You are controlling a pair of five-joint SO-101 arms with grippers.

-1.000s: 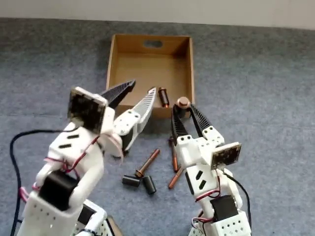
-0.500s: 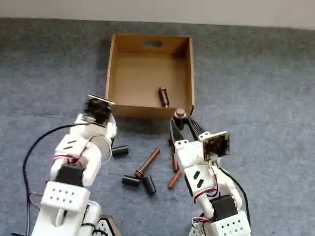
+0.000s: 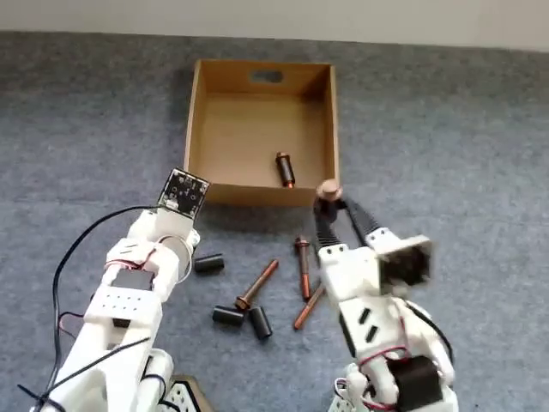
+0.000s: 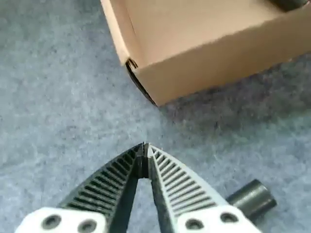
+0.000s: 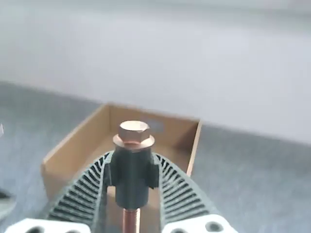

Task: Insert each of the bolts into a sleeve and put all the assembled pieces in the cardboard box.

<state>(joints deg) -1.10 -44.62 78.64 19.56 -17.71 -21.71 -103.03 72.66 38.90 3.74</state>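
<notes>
The cardboard box (image 3: 199, 120) stands at the back of the grey carpet, with one assembled bolt-and-sleeve piece (image 3: 284, 169) lying near its front wall. My right gripper (image 3: 332, 204) hovers just in front of the box's front right corner, shut on a black sleeve (image 5: 132, 177) with a copper bolt (image 5: 133, 133) through it, head up. My left gripper (image 4: 145, 148) is shut and holds nothing, low over the carpet by the box's front left corner (image 4: 146, 85). A loose black sleeve (image 4: 250, 199) lies close beside it.
Between the arms lie three loose copper bolts (image 3: 257, 285) (image 3: 303, 266) (image 3: 307, 310) and three black sleeves (image 3: 208, 263) (image 3: 227, 315) (image 3: 260, 322). The left arm's cable (image 3: 77, 245) loops over the carpet at the left.
My left gripper has drawn back from the box's front edge to the carpet at its left corner and shut, leaving the assembled piece in the box. My right gripper shifted slightly right with its piece.
</notes>
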